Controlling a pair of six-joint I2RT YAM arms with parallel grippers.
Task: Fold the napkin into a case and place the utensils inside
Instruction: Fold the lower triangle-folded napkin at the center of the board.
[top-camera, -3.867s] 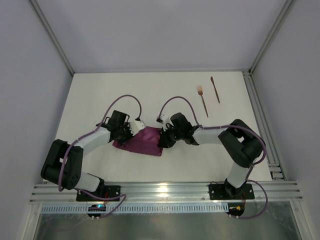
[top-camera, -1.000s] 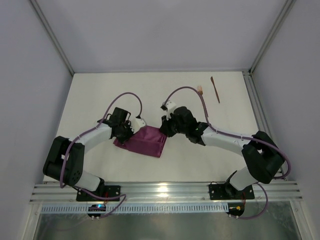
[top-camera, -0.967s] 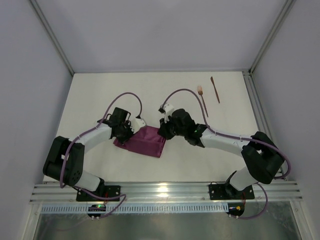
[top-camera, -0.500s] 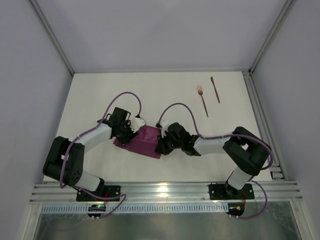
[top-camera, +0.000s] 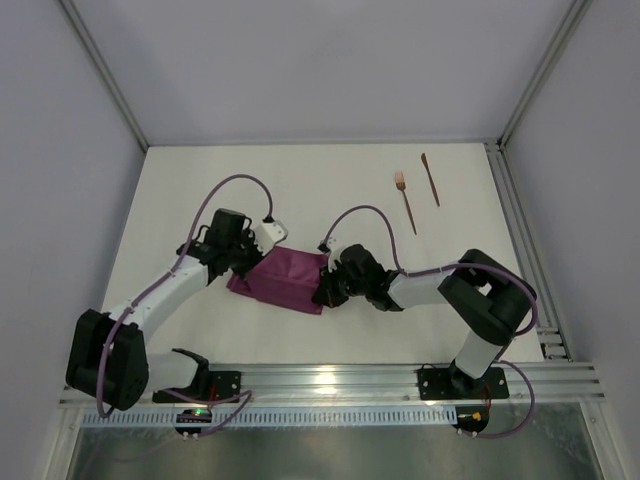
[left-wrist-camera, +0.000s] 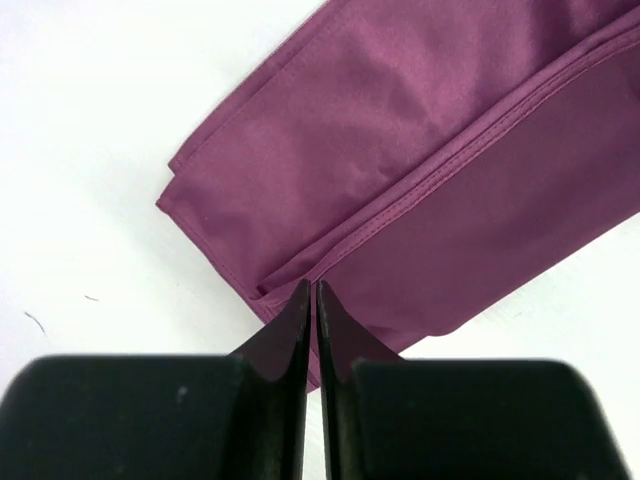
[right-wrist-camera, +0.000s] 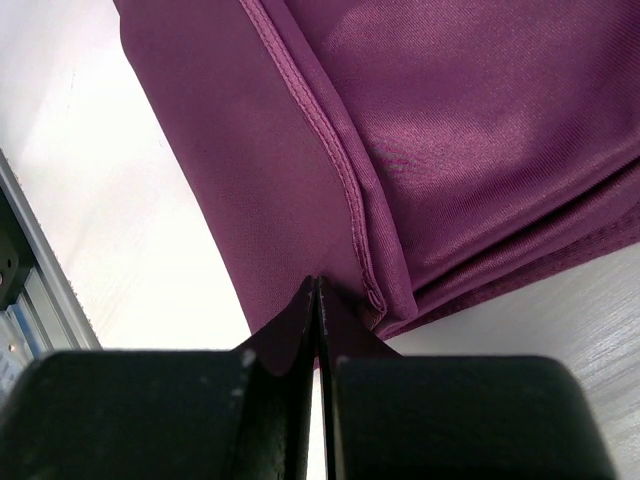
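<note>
**1. napkin** (top-camera: 288, 282): magenta-purple cloth, plain, folded into an oblong of several layers. Lies flat on table (top-camera: 200, 190), approx. ctr, long axis slightly slanted in top view, btwn the two grippers.
- L wrist view (left-wrist-camera: 420, 150): stitched hem runs diagonally across. A darker flap lies over a shinier layer, w/ a folded corner at left.
- R wrist view (right-wrist-camera: 480, 120): hem curves down toward the fingertips. Stacked layer edges show at lower right.

**2. left gripper** (top-camera: 250, 264): at napkin's left end, pointing down onto it.
- Wrist view (left-wrist-camera: 311, 292): jaws drawn together, hairline slit only, tips over the hem line in the image.
- Whether a layer is pinched btwn them: can't tell.

**3. right gripper** (top-camera: 323, 291): at napkin's right edge, by the near corner.
- Wrist view (right-wrist-camera: 317, 285): jaws fully together, no gap, tips meeting at hem of the top layer.
- Cloth caught or not: can't tell.

**4. fork** (top-camera: 406, 203): slim, copper-coloured, on far-right part of table. Tines toward far wall. Well apart from napkin.

**5. knife** (top-camera: 430, 180): same colour, thin. Just right of fork, roughly parallel, not touching it.

**6. Surroundings:** table is white. Rail (top-camera: 320, 380) runs along the near edge, w/ both arm bases on it. Purple cables (top-camera: 235, 182) loop above each wrist.
</note>
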